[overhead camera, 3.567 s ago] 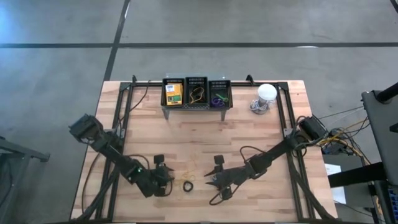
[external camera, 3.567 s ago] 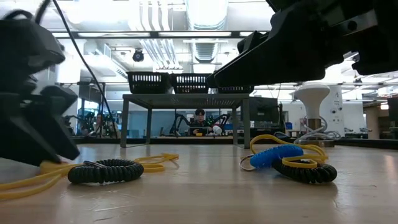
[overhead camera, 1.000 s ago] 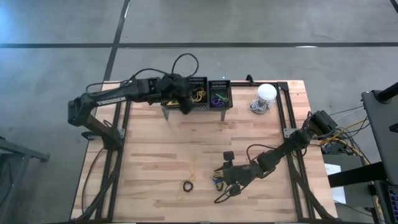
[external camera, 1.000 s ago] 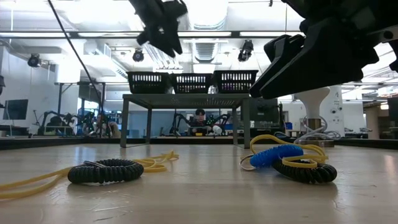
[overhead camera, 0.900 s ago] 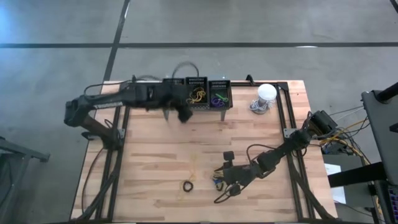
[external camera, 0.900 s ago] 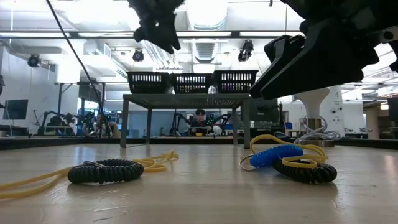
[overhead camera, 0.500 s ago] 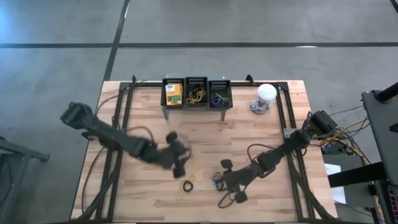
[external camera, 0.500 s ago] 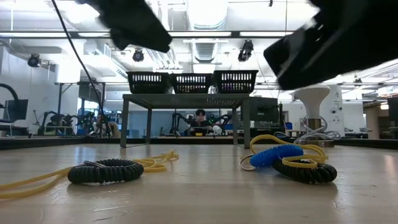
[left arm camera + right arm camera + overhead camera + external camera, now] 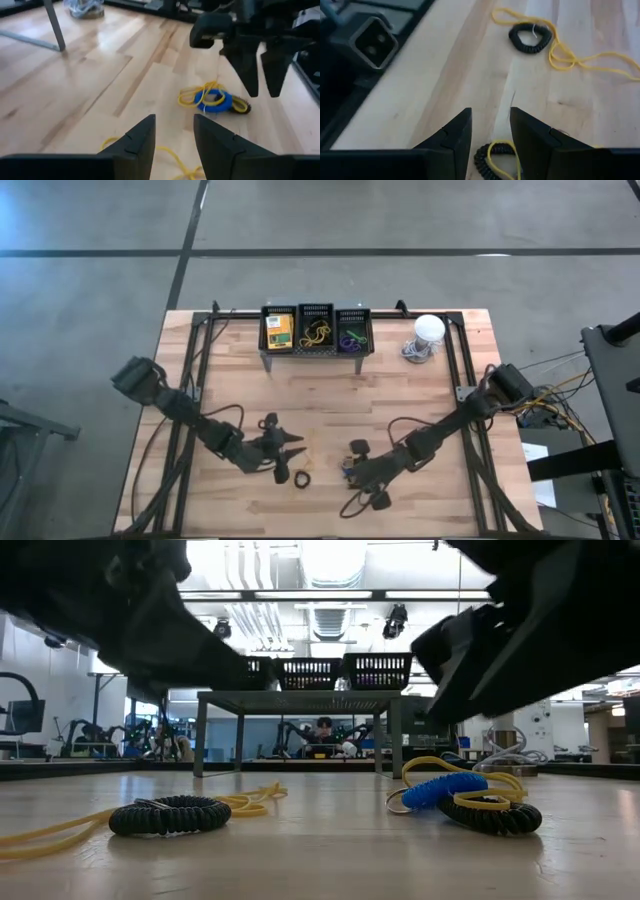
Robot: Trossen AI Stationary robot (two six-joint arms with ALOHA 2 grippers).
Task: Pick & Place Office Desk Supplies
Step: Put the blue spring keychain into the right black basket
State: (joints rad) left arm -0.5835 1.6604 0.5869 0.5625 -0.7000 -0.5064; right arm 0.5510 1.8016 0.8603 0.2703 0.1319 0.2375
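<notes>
Three baskets [image 9: 316, 328] sit side by side on a raised shelf [image 9: 297, 698] at the counter's [image 9: 400, 400] far edge, bulb-like object [image 9: 429, 329] off to their right. Near the front (roughly centre) lie three coil cords: one [image 9: 302, 478] left, the other [image 9: 349, 472] two right, with rubber bands tangled around them.

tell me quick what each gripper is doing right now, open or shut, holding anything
Left gripper: open, nothing between its fingers, low over the table near the yellow rubber bands.
Right gripper: open, holding nothing, just above a black coil.
</notes>
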